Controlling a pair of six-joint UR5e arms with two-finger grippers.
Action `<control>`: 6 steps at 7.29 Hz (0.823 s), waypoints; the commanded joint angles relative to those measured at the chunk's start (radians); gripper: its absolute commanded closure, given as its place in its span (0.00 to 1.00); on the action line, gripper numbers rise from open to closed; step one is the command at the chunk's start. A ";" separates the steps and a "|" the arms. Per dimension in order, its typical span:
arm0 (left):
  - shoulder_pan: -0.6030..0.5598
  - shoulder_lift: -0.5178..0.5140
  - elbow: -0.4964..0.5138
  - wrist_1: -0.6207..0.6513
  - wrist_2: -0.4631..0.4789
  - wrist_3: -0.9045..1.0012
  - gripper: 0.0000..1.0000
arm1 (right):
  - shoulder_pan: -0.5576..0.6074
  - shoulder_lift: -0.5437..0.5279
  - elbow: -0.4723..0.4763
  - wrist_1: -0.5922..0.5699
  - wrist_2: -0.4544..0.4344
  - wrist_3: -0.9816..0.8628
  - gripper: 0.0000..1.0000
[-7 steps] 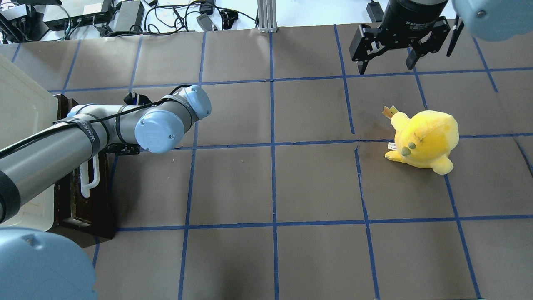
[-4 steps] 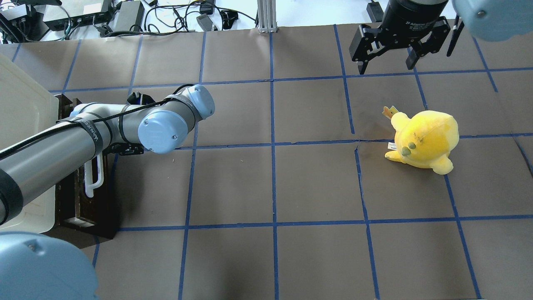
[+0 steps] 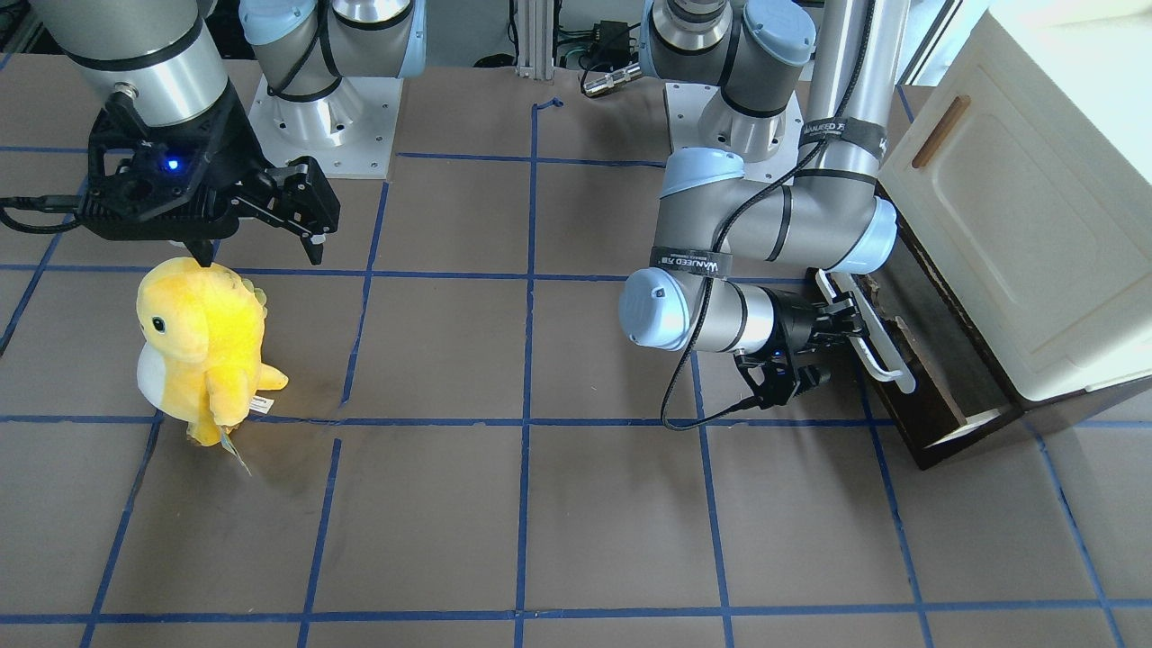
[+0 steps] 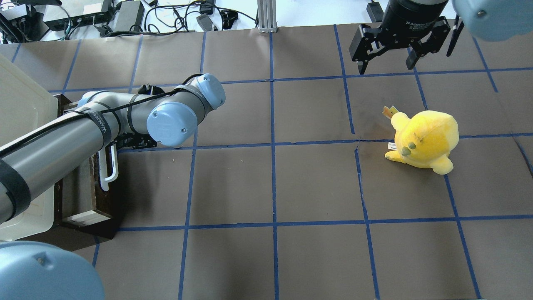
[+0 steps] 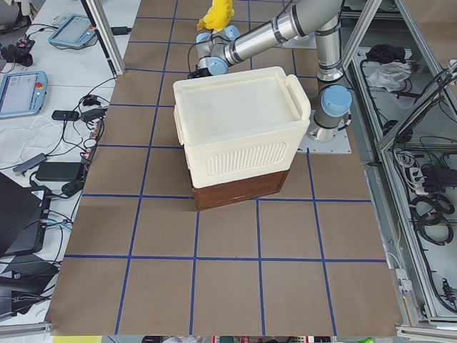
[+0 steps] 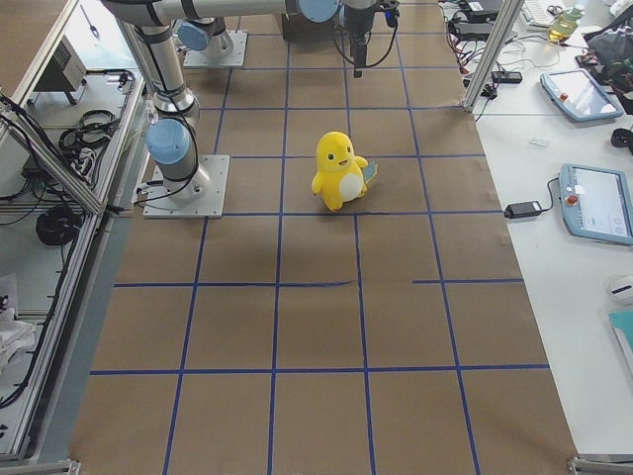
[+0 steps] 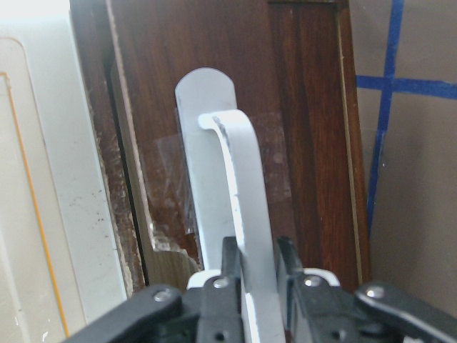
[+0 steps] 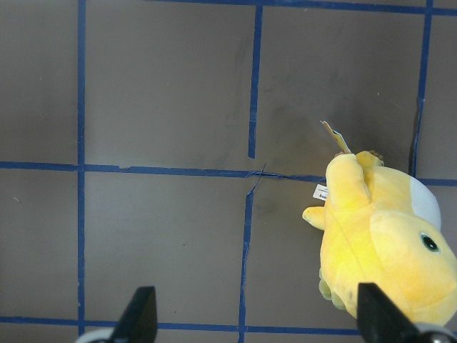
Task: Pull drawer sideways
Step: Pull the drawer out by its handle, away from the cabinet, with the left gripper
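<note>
The drawer (image 4: 111, 204), dark brown fronted with a white bar handle (image 4: 109, 168), is sitting partly out beneath the cream cabinet (image 4: 21, 112) at the overhead view's lower left. The left gripper (image 7: 257, 261) is clamping that handle. The right gripper (image 4: 387, 66) is hanging wide-spread at upper right, near a yellow plush toy (image 4: 424, 139).

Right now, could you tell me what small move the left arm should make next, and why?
Probably opening its gripper to let go of the handle. The left gripper is shut on the white bar handle of the drawer, which has already been pulled partly out, with a strip of inner floor showing.
</note>
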 commanded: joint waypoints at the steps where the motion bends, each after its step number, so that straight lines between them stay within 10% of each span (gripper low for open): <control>1: -0.033 -0.005 0.009 0.007 -0.005 0.001 0.74 | 0.000 0.000 0.000 0.000 0.000 -0.001 0.00; 6: -0.049 -0.005 0.014 0.010 -0.039 0.002 0.74 | 0.000 0.000 0.000 0.000 0.000 0.000 0.00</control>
